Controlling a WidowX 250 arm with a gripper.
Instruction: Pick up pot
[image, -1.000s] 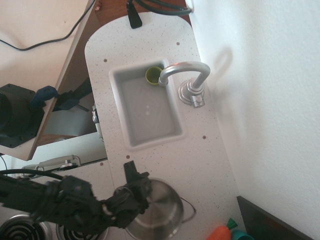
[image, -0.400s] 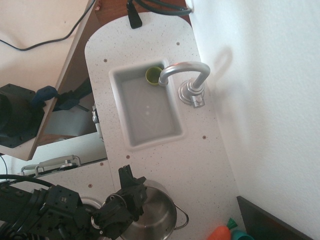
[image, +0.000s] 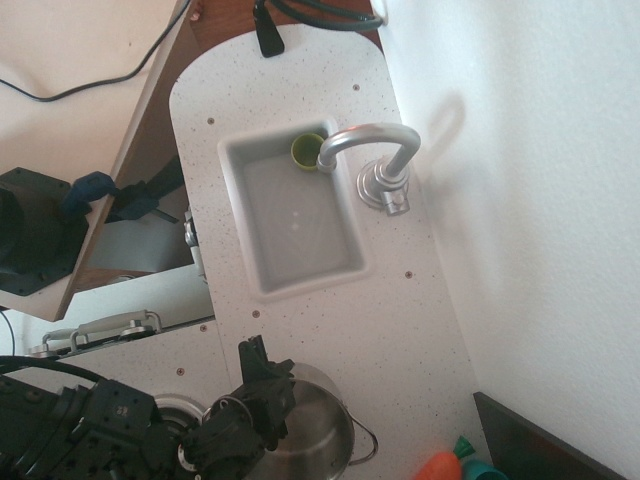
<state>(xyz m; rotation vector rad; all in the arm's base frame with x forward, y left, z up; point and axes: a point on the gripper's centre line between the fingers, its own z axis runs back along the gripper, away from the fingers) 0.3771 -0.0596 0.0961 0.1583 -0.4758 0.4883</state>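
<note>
The shiny steel pot (image: 312, 432) sits at the bottom middle of the view, on the speckled counter beside the stove, with a thin wire handle (image: 366, 444) sticking out to its right. My black gripper (image: 262, 392) reaches in from the bottom left and is at the pot's left rim. Its fingers (image: 256, 360) appear closed on the rim, one tip pointing up past it. The arm hides the pot's left part.
A white sink (image: 298, 218) holds a small yellow-green cup (image: 306, 151) under a chrome faucet (image: 372, 155). An orange and teal toy (image: 452, 464) lies at the bottom right. A stove burner (image: 172, 410) is partly hidden under the arm. The wall is on the right.
The gripper and pot have shifted left and down, toward the bottom edge, since one second ago. In the last half second they have barely moved.
</note>
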